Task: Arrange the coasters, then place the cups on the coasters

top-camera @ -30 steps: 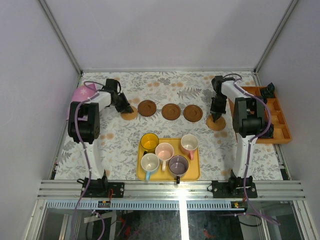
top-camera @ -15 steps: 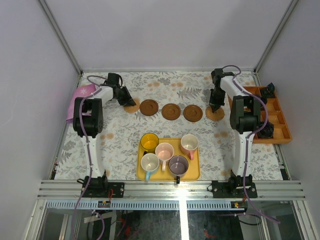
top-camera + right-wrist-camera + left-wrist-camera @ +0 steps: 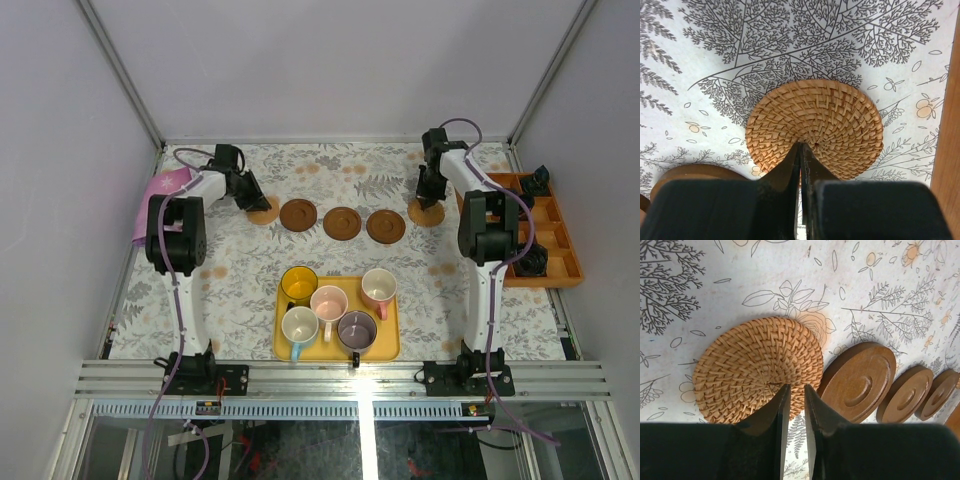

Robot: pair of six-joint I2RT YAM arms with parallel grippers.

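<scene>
Five coasters lie in a row across the far table: a woven tan coaster (image 3: 266, 211) (image 3: 755, 365), three dark wooden ones (image 3: 295, 215) (image 3: 342, 222) (image 3: 386, 226), and a second woven coaster (image 3: 427, 213) (image 3: 820, 120). My left gripper (image 3: 250, 192) (image 3: 794, 386) has its tips on the left woven coaster, just right of its centre, jaws a narrow gap apart with nothing between them. My right gripper (image 3: 430, 192) (image 3: 801, 144) is shut, its tips on the right woven coaster's centre. The cups stand together: amber (image 3: 299, 284), pale pink (image 3: 328, 301), salmon (image 3: 379, 286), purple (image 3: 357, 328), white with a blue handle (image 3: 299, 325).
The cups sit on a yellow tray (image 3: 388, 345) at the near middle. An orange compartment tray (image 3: 562, 262) runs along the right edge, close to the right arm. A pink object (image 3: 163, 186) lies at the far left. White walls enclose the table.
Both arms have reached farther from me, each sliding its woven coaster up level with the row of dark coasters. The cups and tray have not moved.
</scene>
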